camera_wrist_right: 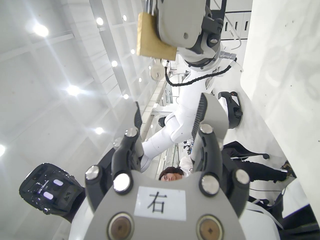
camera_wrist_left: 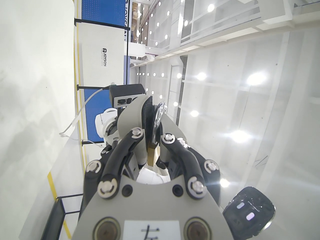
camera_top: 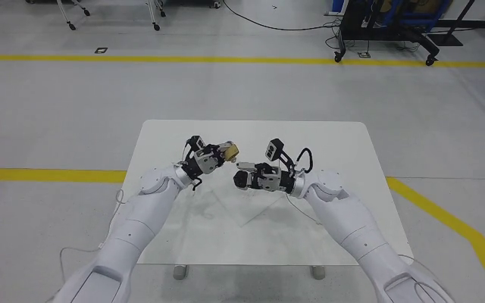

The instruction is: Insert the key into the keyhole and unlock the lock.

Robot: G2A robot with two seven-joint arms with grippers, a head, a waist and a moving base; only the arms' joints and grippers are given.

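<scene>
My left gripper is held above the middle of the white table, shut on a brass padlock. In the left wrist view the silver shackle is pinched between the pads, and the brass body sticks out beyond them. From the right wrist view the padlock sticks out sideways from the left gripper's fingers. A silver key hangs from its underside. My right gripper stands open just short of the key, with nothing between its fingers. It is also seen from above.
Both arms meet over the table's centre. The tabletop around them is bare white, with its far edge and side edges in view. Beyond are grey floor, yellow lines and a wheeled cart at the back right.
</scene>
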